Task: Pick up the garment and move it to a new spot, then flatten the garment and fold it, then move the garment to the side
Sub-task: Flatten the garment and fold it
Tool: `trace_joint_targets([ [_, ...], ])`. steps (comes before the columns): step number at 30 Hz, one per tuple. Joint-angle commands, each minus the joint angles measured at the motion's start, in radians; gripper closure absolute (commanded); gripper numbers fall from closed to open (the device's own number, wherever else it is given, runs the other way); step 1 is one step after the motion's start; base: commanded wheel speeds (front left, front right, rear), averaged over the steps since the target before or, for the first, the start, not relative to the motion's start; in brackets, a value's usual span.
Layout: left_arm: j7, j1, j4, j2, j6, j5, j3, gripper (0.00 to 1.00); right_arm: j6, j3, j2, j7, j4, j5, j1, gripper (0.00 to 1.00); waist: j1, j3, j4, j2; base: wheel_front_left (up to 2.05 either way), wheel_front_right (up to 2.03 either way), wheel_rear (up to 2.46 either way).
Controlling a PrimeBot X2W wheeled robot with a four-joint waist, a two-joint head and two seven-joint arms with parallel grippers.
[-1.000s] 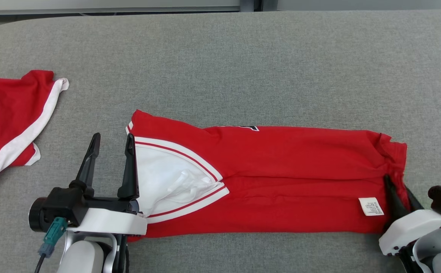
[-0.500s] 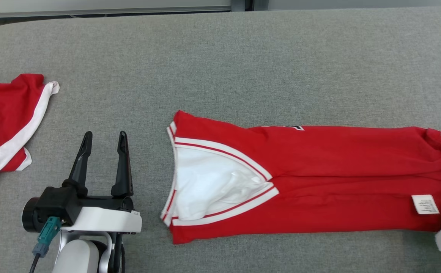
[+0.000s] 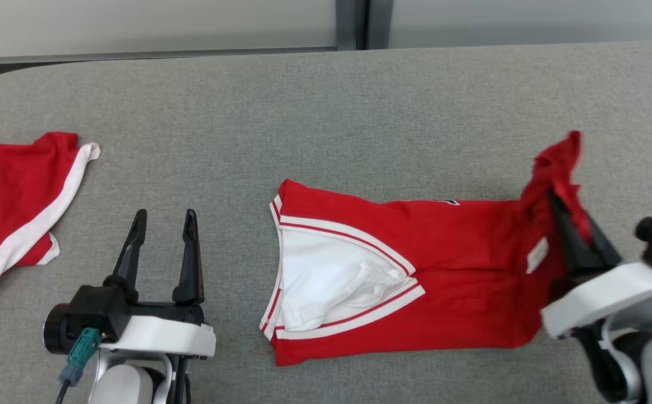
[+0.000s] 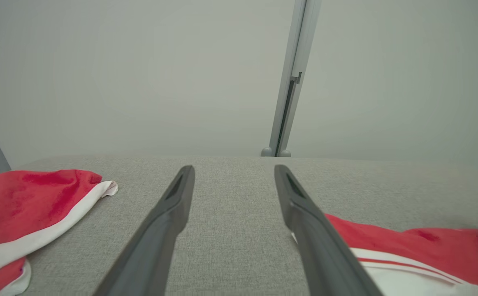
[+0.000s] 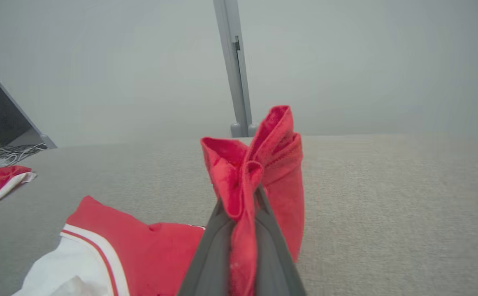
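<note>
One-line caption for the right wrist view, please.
Right gripper shut on a bunched end of the red garment, raised above the grey table.

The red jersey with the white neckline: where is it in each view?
Head view: jersey centre to right, right end raised in the right hand.
Left wrist view: jersey in the lower right corner.
Right wrist view: jersey lower left, hem pinched at centre.
Shared landmark: grey post at the back.

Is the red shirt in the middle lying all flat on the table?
No. The shirt has one end lifted and bunched, pinched in the right gripper; the rest lies on the table.
</note>
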Motion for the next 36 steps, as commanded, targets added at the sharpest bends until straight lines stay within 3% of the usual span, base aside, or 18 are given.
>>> trace_joint_targets([
  [1,-0.001,0.002,0.006,0.003,-0.005,-0.001,-0.004,0.0,0.0,0.052,0.028,0.012,-0.002,0.002,-0.021,1.0,0.0,-0.009,0.015,-0.0001,0.0,0.0,0.0],
  [5,-0.001,-0.004,0.015,0.003,-0.012,-0.002,-0.021,0.0,0.0,0.211,0.091,-0.014,0.069,0.063,-0.062,1.0,0.0,-0.013,0.045,-0.0001,0.0,0.0,0.0],
  [12,-0.001,-0.03,0.03,0.003,-0.012,-0.009,-0.062,0.0,0.0,0.471,0.104,-0.117,0.256,0.214,-0.129,1.0,0.0,0.002,0.107,-0.0001,0.0,0.0,0.0],
  [20,-0.001,-0.05,0.031,0.003,0.002,-0.032,-0.097,0.0,0.0,0.587,0.105,-0.236,0.438,0.301,-0.233,1.0,0.0,0.029,0.14,-0.0001,0.0,0.0,0.0],
  [21,-0.001,-0.051,0.031,0.002,0.004,-0.034,-0.1,0.0,0.0,0.595,0.105,-0.25,0.458,0.306,-0.245,0.78,0.0,0.031,0.141,-0.0001,0.0,0.0,0.0],
  [22,-0.001,-0.051,0.031,0.003,0.006,-0.035,-0.101,0.0,0.0,0.608,0.105,-0.264,0.476,0.311,-0.257,0.39,0.0,0.034,0.141,-0.0001,0.0,0.0,0.0],
  [23,-0.001,-0.051,0.031,0.003,0.01,-0.036,-0.101,0.0,0.0,0.618,0.106,-0.286,0.488,0.313,-0.271,0.13,0.0,0.037,0.139,-0.0001,0.0,0.0,0.0],
  [24,-0.001,-0.051,0.03,0.003,0.009,-0.036,-0.101,0.0,0.0,0.626,0.105,-0.302,0.497,0.318,-0.284,0.0,0.0,0.039,0.137,-0.0001,0.0,0.0,0.0],
  [30,-0.001,-0.048,0.03,0.003,0.014,-0.025,-0.083,0.0,0.0,0.688,0.104,-0.405,0.478,0.27,-0.338,0.0,0.0,0.043,0.106,-0.0001,0.0,0.0,0.0],
  [33,-0.001,-0.044,0.032,0.003,0.014,-0.015,-0.072,0.0,0.0,0.631,0.097,-0.446,0.45,0.207,-0.341,0.0,0.0,0.038,0.084,-0.0001,0.0,0.0,0.0],
  [36,-0.001,-0.037,0.033,0.003,0.013,-0.007,-0.058,0.0,0.0,0.505,0.062,-0.464,0.413,0.14,-0.305,0.0,0.0,0.031,0.061,-0.0001,0.0,0.0,0.0],
])
